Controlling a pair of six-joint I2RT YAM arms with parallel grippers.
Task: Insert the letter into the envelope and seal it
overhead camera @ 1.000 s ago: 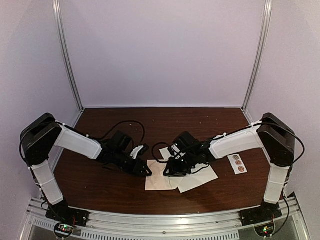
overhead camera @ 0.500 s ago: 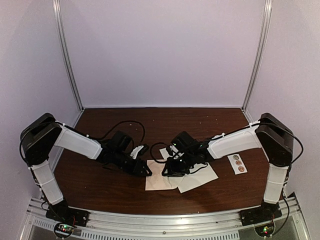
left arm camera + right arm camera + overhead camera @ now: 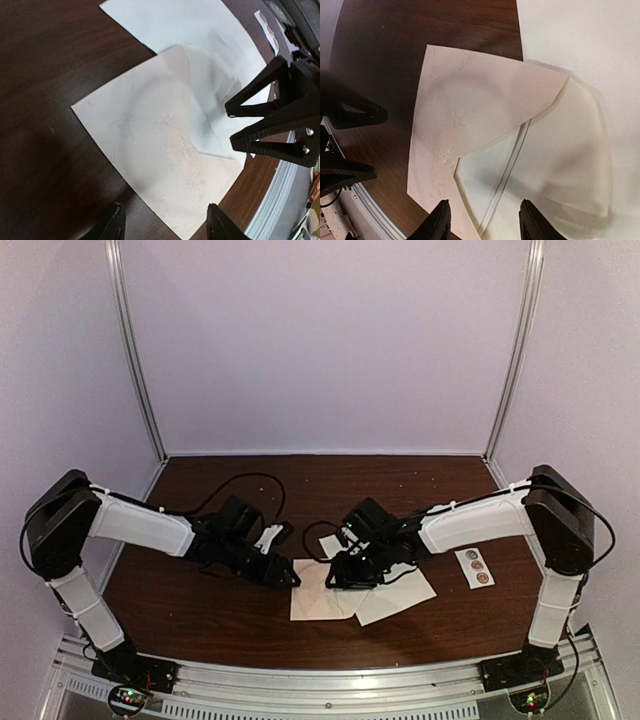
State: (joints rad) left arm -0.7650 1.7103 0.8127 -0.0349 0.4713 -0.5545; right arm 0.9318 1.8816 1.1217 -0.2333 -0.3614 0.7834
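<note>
The left gripper (image 3: pixel 289 577) hangs low over the dark wooden table (image 3: pixel 200 605), its fingers (image 3: pixel 114 226) spread apart with nothing between them, just at the left edge of the envelope (image 3: pixel 318 602). The envelope lies flat near the table's middle; its triangular flap (image 3: pixel 560 160) is open and spread onto the letter (image 3: pixel 398 597). The right gripper (image 3: pixel 346 579) hovers right above the envelope's far side, fingers (image 3: pixel 441 220) also parted and gripping nothing. The letter lies on the table outside the envelope, reaching out to the right. Further right lies a white sticker strip (image 3: pixel 475 567), well apart.
</note>
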